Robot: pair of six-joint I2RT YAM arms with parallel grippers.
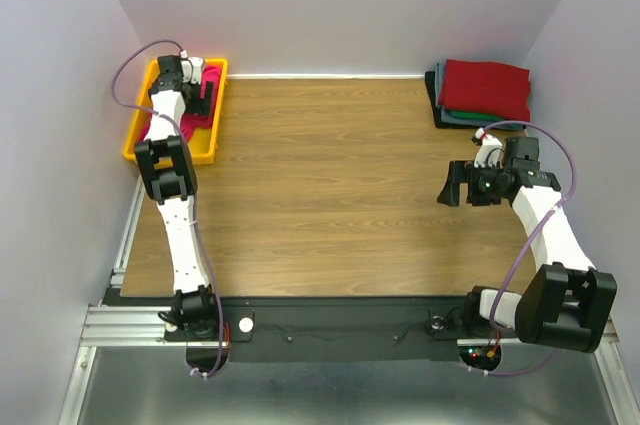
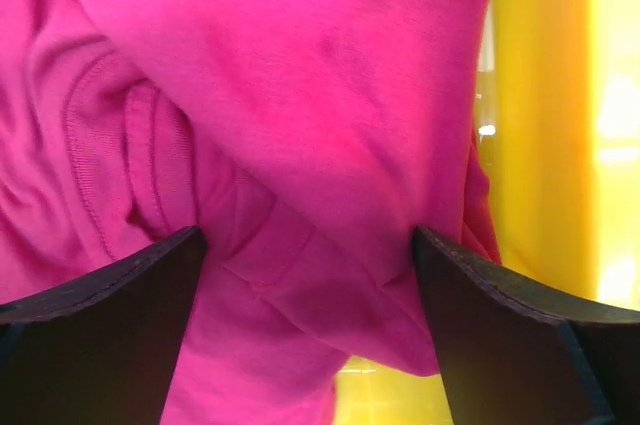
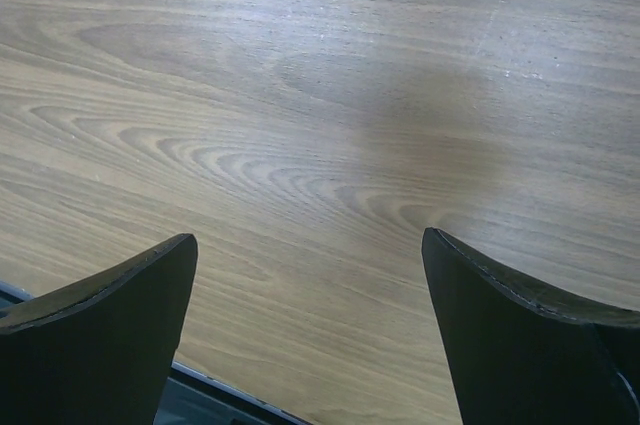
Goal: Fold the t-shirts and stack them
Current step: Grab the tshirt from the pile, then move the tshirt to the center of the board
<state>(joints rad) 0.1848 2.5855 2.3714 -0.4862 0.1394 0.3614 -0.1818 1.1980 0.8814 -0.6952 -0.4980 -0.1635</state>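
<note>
A crumpled bright pink t-shirt point(image 1: 195, 123) point(image 2: 300, 95) lies in the yellow tray point(image 1: 135, 140) at the far left. My left gripper point(image 1: 207, 95) point(image 2: 310, 245) reaches down into the tray, open, its two fingers standing wide on either side of a fold of the bright pink cloth. At the far right corner sits a stack of folded t-shirts: dark red point(image 1: 487, 88) on top, teal-green point(image 1: 465, 115) beneath it, dark grey point(image 1: 438, 105) at the bottom. My right gripper point(image 1: 455, 185) point(image 3: 310, 245) hovers open over bare table in front of that stack, with nothing between its fingers.
The wooden table point(image 1: 330, 175) point(image 3: 320, 95) stretches between the tray and the stack. The tray's yellow wall point(image 2: 540, 145) rises just right of the left fingers. White walls close in on both sides and at the back. The table's near edge point(image 3: 230, 390) shows below the right fingers.
</note>
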